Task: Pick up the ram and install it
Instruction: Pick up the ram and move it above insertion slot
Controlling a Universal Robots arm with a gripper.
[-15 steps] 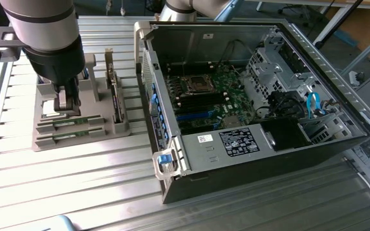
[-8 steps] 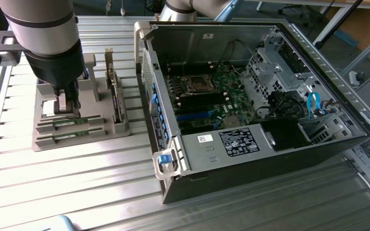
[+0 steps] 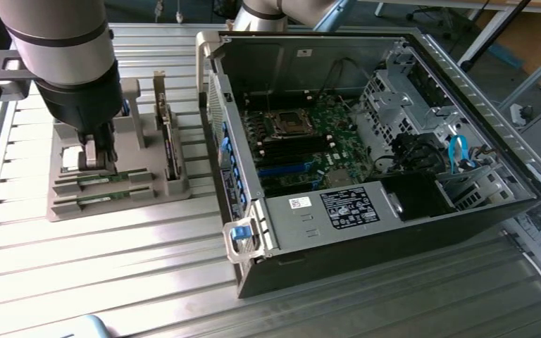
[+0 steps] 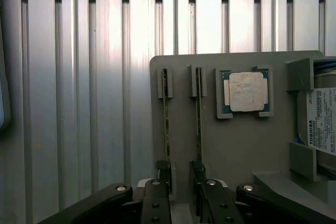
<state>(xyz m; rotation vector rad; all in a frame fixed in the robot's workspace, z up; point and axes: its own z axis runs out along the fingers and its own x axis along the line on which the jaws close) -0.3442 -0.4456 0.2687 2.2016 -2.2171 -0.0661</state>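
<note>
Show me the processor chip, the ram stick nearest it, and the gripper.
processor chip [image 4: 245, 92]: wrist view, centre of its silver lid.
ram stick [image 4: 198, 124]: wrist view, middle of its thin edge.
gripper [image 4: 181, 187]: wrist view, between its fingertips.

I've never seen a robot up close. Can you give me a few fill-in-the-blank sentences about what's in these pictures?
1. The gripper hangs over a grey holder with ____ ram sticks standing on edge in slots.
2. The hard drive in that holder bears the brand name ____.
3. The square silver processor chip lies in a recess of the ____.
4. The computer case lies with its side ____.
Missing words: two; Toshiba; holder; open.
</note>
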